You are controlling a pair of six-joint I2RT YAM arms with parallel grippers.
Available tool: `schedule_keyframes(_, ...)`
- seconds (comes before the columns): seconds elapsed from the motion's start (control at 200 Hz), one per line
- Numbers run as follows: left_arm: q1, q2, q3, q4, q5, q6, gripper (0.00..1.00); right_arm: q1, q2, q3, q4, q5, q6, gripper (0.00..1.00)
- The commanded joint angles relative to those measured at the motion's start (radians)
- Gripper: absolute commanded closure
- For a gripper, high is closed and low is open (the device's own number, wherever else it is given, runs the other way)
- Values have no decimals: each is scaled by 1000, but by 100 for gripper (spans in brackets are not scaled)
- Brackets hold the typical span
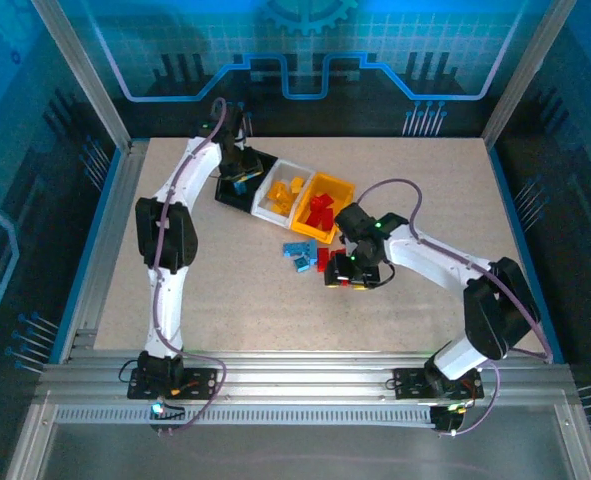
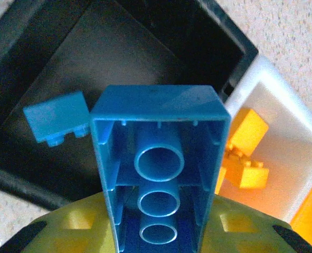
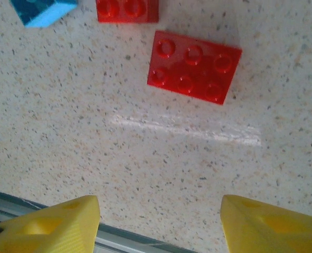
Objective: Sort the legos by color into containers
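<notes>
My left gripper (image 2: 158,232) is shut on a light blue brick (image 2: 158,158), hollow underside toward the camera, held over the black bin (image 2: 108,58). A small blue brick (image 2: 56,117) lies inside that bin. The white bin (image 2: 282,158) beside it holds yellow-orange bricks (image 2: 245,153). From above, the left gripper (image 1: 239,180) hangs over the black bin (image 1: 258,163), next to the white bin (image 1: 275,211) and the yellow-orange bin (image 1: 343,186) with red bricks (image 1: 321,212). My right gripper (image 3: 158,221) is open above bare table, short of a red six-stud brick (image 3: 194,66).
Loose blue bricks (image 1: 297,252) and a red brick (image 1: 324,257) lie on the table in front of the bins, by the right gripper (image 1: 351,272). Another red brick (image 3: 126,10) and a blue brick (image 3: 42,10) sit at the top of the right wrist view.
</notes>
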Motion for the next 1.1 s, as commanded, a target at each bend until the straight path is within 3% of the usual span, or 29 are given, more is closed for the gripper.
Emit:
schedule_keyframes(0.0, 27, 59, 70, -15, 43, -27, 67, -12, 41, 54, -43, 23, -11, 36)
schedule_keyframes(0.235, 35, 84, 90, -4, 113, -39, 52, -11, 155, 124, -60, 41, -26, 32)
schedule_keyframes(0.52, 36, -19, 12, 7, 138, -38, 39, -12, 246, 159, -39, 92, -12, 26)
schedule_keyframes(0.81, -2, -292, -317, 117, 163, -61, 35, -31, 326, 169, -12, 138, -32, 25)
schedule_keyframes(1.021, -102, -510, -622, 187, 152, -71, 33, -21, 399, 221, -20, 218, -48, 28)
schedule_keyframes(1.096, -149, -585, -738, 215, 155, -89, 32, -13, 415, 236, -26, 242, -59, 33)
